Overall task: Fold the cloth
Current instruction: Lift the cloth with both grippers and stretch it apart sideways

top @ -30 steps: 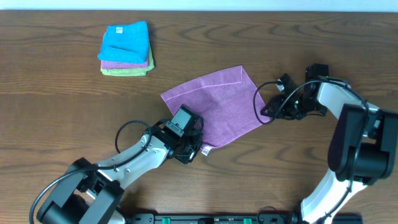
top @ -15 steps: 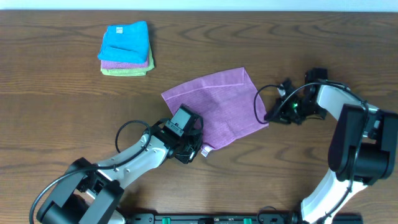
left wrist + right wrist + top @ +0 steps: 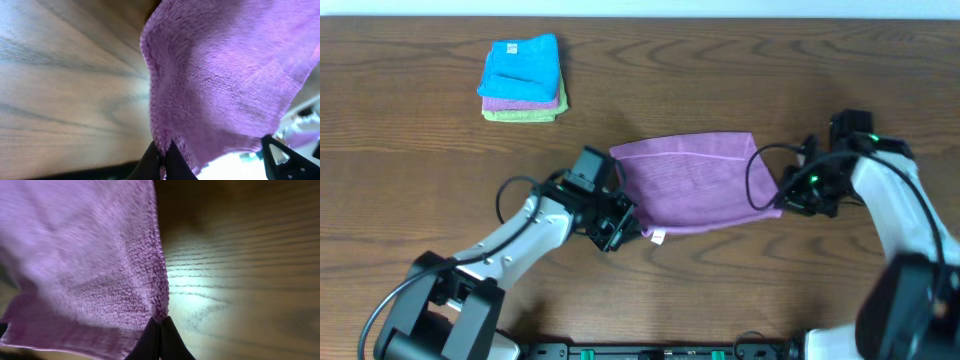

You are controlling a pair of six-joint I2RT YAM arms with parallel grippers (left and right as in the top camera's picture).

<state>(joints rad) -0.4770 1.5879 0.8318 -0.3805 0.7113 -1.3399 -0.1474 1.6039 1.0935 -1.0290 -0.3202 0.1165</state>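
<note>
Purple cloth (image 3: 695, 183) at middle of table (image 3: 420, 180), stretched wide between both arms. Left fingers (image 3: 152, 162) clamped on its lower-left corner. Right fingers (image 3: 150, 340) clamped on its right edge. Stack of folded cloths (image 3: 523, 78) far left, well apart.

The cloth (image 3: 695, 183) is showing plain purple all over, its nap reading as fine ribs up close, with a small white tag (image 3: 658, 237) at its near edge. The tabletop (image 3: 420, 180) is showing dark brown wood with streaky grain. Near the far left corner, the folded stack (image 3: 523, 78) is showing bright blue over lilac over light green. The left hand (image 3: 161, 157) and the right hand (image 3: 160, 330) are looking black.
</note>
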